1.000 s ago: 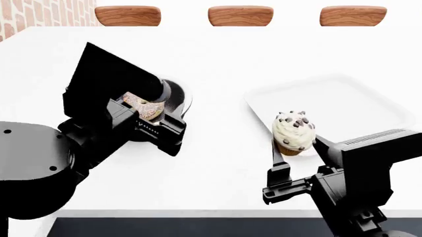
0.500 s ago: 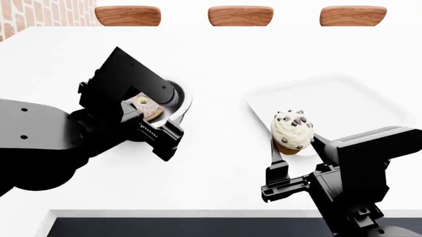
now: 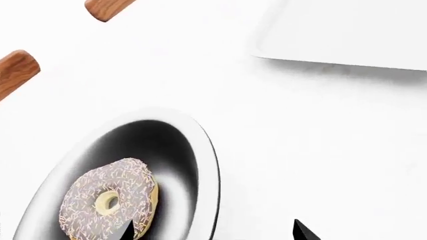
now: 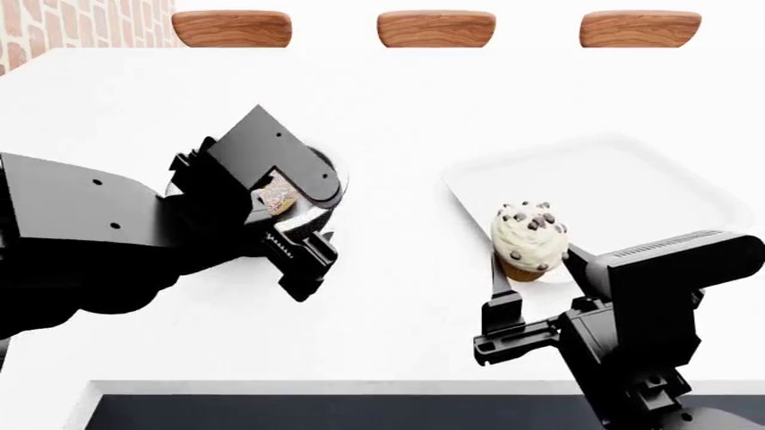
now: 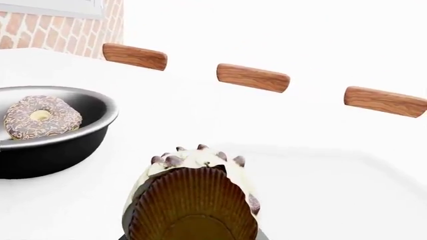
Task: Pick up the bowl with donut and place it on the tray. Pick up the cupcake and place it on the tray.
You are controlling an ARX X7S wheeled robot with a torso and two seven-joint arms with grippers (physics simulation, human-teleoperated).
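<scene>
Left arm shifted; cupcake (image 4: 531,240) unmoved.

Three brown wooden slabs (image 4: 232,28) sit in a row at the far edge of the big white table (image 4: 407,98), each well apart from the next. The middle slab (image 4: 436,28) and the right slab (image 4: 640,28) look the same as the first. A red brick wall (image 4: 66,25) shows in the far left corner.

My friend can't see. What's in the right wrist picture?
A tilted cupcake fills the front, its wrapper bottom facing the camera. A black bowl holding a sprinkled donut sits beyond it, with three wooden slabs farther back.
</scene>
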